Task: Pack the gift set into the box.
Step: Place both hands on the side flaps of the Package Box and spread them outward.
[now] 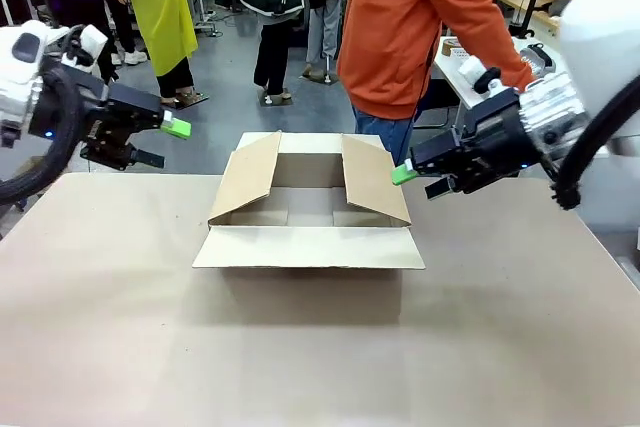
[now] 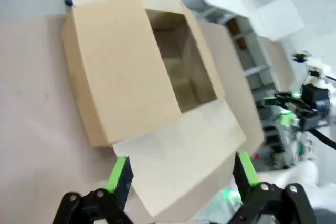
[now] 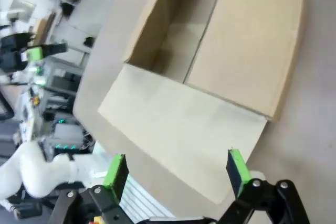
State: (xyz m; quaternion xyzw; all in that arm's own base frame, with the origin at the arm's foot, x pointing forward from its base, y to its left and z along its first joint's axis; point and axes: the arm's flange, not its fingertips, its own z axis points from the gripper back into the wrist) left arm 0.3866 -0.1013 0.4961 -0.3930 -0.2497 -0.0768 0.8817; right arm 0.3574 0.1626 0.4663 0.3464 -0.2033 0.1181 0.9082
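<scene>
Two claws hang over the bench [image 1: 120, 347], one at each side of the box [image 1: 310, 247], and both hold nothing. The box stands in the middle of the bench, a little toward 12 o'clock, with its top open. Its near flap lies flat out toward 6 o'clock. The flaps at 9 and 3 o'clock stand tilted and lean in over the opening. The flap at 12 o'clock is turned back, away from the opening. Through the gap between the side flaps I see plain cardboard floor and inner walls; the rest of the inside is hidden by the flaps.

From the box, the left claw [image 1: 163, 143] is at about 10 o'clock, well apart from it and above the far edge of the bench. Its fingers are spread wide in the left wrist view, with the near flap seen between them farther off.

From the box, the right claw [image 1: 420, 182] is at 3 o'clock. Its green pad [image 1: 403, 174] is just beside the edge of the 3 o'clock flap; if it touches, I cannot tell. Its fingers are spread wide too.

A person in an orange top [image 1: 410, 27] stands at the far side, at about 1 o'clock from the box.
</scene>
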